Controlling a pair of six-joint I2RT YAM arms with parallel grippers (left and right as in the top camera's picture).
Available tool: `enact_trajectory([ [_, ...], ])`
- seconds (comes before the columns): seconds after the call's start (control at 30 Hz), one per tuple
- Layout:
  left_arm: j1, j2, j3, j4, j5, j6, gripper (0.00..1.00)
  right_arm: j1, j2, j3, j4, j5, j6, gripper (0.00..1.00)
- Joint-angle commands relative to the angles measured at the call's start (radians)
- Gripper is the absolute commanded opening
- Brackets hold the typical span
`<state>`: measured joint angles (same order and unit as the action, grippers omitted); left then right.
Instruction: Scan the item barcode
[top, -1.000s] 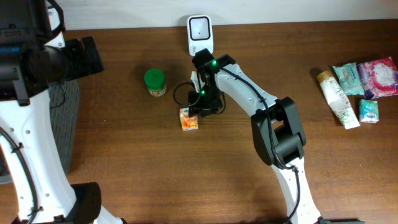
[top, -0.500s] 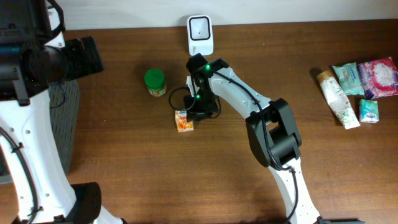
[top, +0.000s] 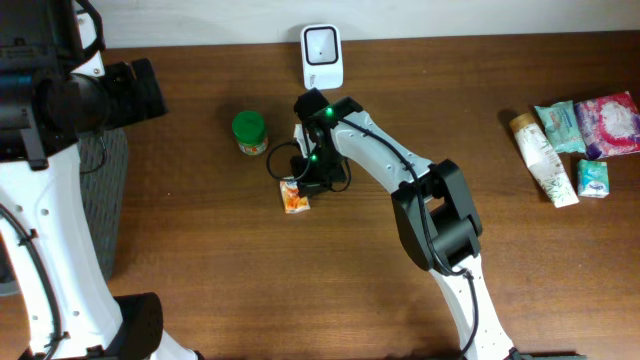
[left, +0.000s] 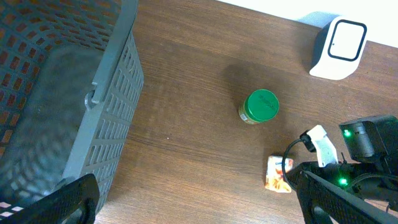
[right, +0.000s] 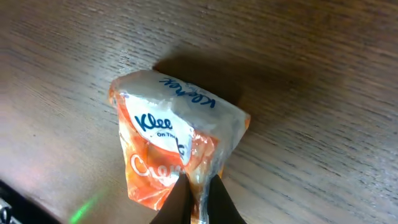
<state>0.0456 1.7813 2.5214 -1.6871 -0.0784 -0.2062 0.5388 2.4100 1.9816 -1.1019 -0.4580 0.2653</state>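
Note:
A small orange-and-white tissue pack (top: 293, 196) lies on the wooden table, left of the middle. My right gripper (right: 198, 186) is shut on the clear crimped edge of the tissue pack (right: 168, 146), pinching the wrapper between its dark fingertips. The white barcode scanner (top: 322, 55) stands at the table's back edge, just behind that arm. My left gripper (left: 199, 208) hangs high and open, with bare wood between its fingers. From there the tissue pack (left: 277, 182) and the scanner (left: 336, 46) lie off to the right.
A green-lidded jar (top: 249, 131) stands left of the scanner, close to the pack. A grey mesh basket (left: 112, 106) fills the far left. At the right end lie a cream tube (top: 541, 160) and several soft packets (top: 600, 125).
My right gripper has closed onto the tissue pack's wrapper. The arm and the pack have shifted a little to the left. The left arm has not moved.

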Motion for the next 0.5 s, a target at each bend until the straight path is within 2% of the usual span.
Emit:
enact_trajectory([
  [0.0, 0.003, -0.004, 0.003, -0.001, 0.007, -0.006, 0.99, -0.058, 0.018, 0.013, -0.002, -0.309, -0.145, 0.04],
  [0.1, 0.003, -0.004, 0.003, -0.001, 0.007, -0.005, 0.99, -0.161, -0.002, 0.014, -0.014, -0.721, -0.307, 0.04],
  [0.23, 0.003, -0.004, 0.003, -0.001, 0.007, -0.005, 0.99, -0.303, -0.014, 0.014, -0.016, -1.075, -0.373, 0.04],
  [0.4, 0.003, -0.004, 0.003, -0.001, 0.007, -0.005, 0.99, -0.455, -0.016, 0.016, 0.014, -1.094, -0.374, 0.04],
  [0.43, 0.003, -0.004, 0.003, -0.001, 0.007, -0.005, 0.99, -0.473, -0.016, 0.016, 0.017, -1.073, -0.419, 0.04],
  [0.47, 0.003, -0.004, 0.003, -0.001, 0.007, -0.005, 0.99, -0.483, -0.016, 0.016, -0.015, -0.934, -0.418, 0.04],
])
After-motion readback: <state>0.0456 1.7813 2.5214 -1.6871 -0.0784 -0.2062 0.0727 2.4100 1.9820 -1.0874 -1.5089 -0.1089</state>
